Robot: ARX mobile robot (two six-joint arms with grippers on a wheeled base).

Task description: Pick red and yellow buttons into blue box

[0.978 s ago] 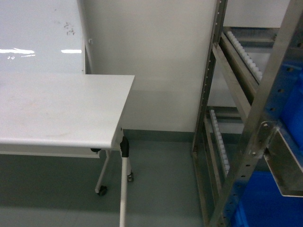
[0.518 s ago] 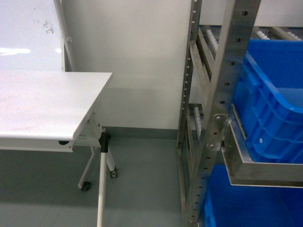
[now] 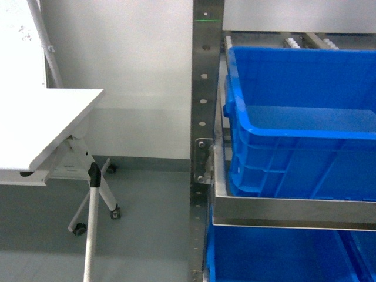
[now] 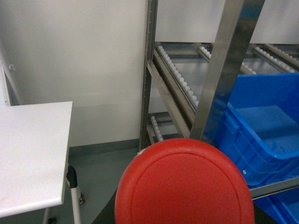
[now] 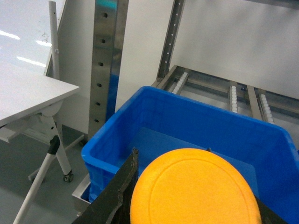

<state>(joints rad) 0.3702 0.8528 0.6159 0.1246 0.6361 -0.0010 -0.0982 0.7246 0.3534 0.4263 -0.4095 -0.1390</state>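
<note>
Yellow button [image 5: 195, 189] held in front of blue box [image 5: 154, 128].

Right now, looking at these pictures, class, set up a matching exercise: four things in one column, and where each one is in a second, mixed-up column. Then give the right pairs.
Things:
1. red button
2. yellow button
3. blue box
4. white table

Places:
A. on the metal rack's shelf
B. at the left, on wheeled legs
C. close up in the right wrist view, in front of the box
D. close up in the left wrist view, in front of the rack

Pairs: 1-D, 2-C, 3-A, 4-B
</note>
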